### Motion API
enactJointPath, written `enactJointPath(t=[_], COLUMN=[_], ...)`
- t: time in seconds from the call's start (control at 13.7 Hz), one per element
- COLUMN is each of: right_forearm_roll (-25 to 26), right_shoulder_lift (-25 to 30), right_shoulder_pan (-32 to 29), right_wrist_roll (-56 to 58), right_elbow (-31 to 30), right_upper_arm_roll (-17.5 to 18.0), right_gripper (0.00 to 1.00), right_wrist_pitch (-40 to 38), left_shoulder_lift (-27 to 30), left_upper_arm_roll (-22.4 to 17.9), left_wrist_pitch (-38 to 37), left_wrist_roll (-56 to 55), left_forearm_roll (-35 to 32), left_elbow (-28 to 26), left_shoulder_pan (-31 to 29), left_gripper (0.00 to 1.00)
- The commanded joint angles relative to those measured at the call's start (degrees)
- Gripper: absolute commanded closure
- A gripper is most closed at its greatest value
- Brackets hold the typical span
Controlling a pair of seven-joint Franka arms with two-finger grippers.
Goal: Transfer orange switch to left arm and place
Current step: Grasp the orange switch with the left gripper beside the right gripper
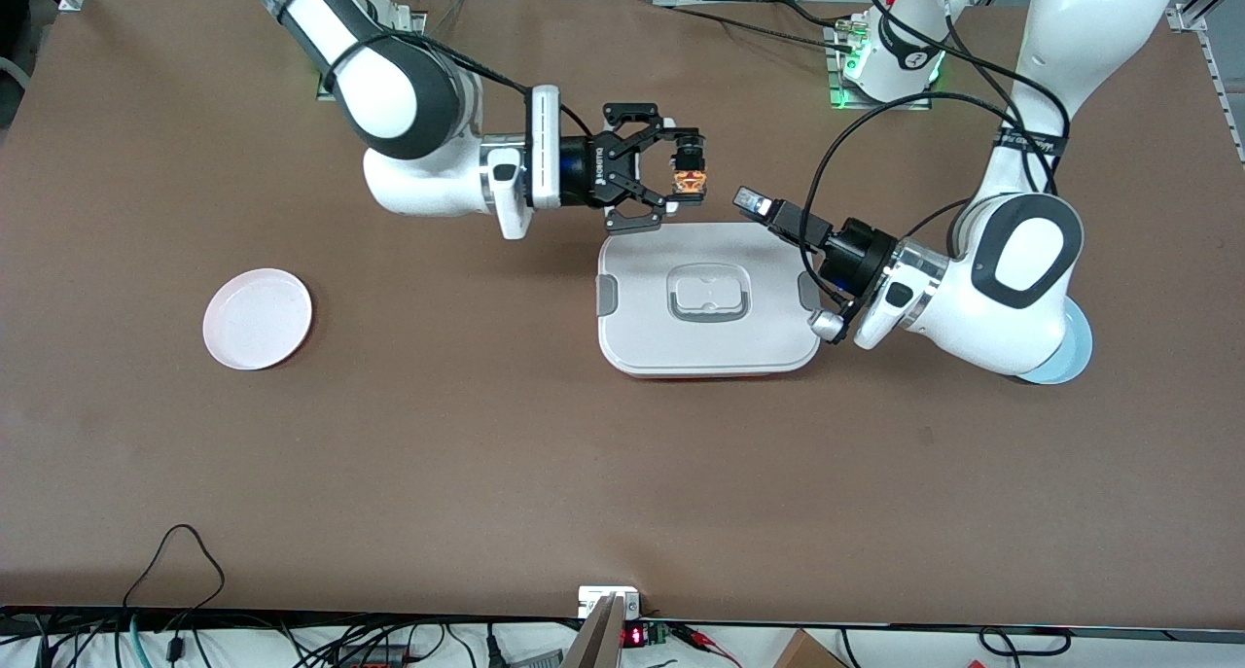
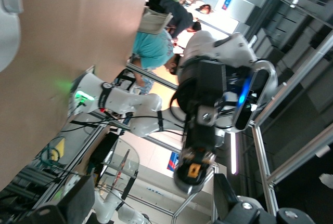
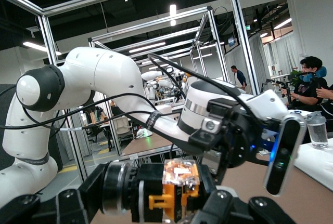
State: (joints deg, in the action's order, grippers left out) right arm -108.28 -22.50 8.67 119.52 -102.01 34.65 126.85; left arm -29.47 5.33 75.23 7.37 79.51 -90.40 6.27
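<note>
Right gripper [image 1: 681,174] clenched on orange switch [image 1: 689,183] above table [image 1: 486,435], left gripper [image 1: 747,199] facing it, wide open, box [image 1: 708,298] below, 1 pink plate [image 1: 258,318]

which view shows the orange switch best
The right wrist view: the orange switch fills the foreground, clamped in the right gripper, with its clear top and orange body plain. The front view shows it only as a tiny orange speck in that gripper over the table by the box. The left wrist view shows it small and distant.
</note>
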Motion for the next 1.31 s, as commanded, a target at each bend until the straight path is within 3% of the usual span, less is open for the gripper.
enactJointPath(t=[0.0,0.66,0.8,0.95,1.17,1.24], right_forearm_roll=[-2.2,-1.93,-2.11,-2.37,-2.63,-4.81], right_shoulder_lift=[-1.22,-1.49,-3.94,-5.18,-5.27,-5.18], right_shoulder_pan=[0.73,0.47,0.03,-0.06,-0.06,-0.06], right_wrist_roll=[1.94,2.55,6.14,7.39,7.21,7.21], right_elbow=[1.47,1.38,1.38,1.29,1.29,1.29], right_upper_arm_roll=[0.07,-0.02,-0.02,-0.11,-0.11,-0.19], right_gripper=[1.0,1.0,1.0,1.0,1.0,1.0], right_wrist_pitch=[0.59,0.15,0.06,-0.03,0.67,0.68], left_shoulder_lift=[-1.64,2.49,2.93,3.81,3.72,3.55], left_upper_arm_roll=[2.05,2.49,2.58,3.98,4.52,4.43], left_wrist_pitch=[0.09,-1.14,0.6,2.28,4.39,4.57], left_wrist_roll=[3.35,1.5,1.59,2.47,6.94,7.3], left_forearm_roll=[2.66,3.01,5.64,6.09,6.0,5.92], left_elbow=[0.14,-5.14,-6.1,-7.33,-7.51,-7.42], left_shoulder_pan=[-0.38,-0.12,-0.12,-0.2,0.06,0.06], left_gripper=[0.0,0.0,0.01,0.13,0.4,0.41])
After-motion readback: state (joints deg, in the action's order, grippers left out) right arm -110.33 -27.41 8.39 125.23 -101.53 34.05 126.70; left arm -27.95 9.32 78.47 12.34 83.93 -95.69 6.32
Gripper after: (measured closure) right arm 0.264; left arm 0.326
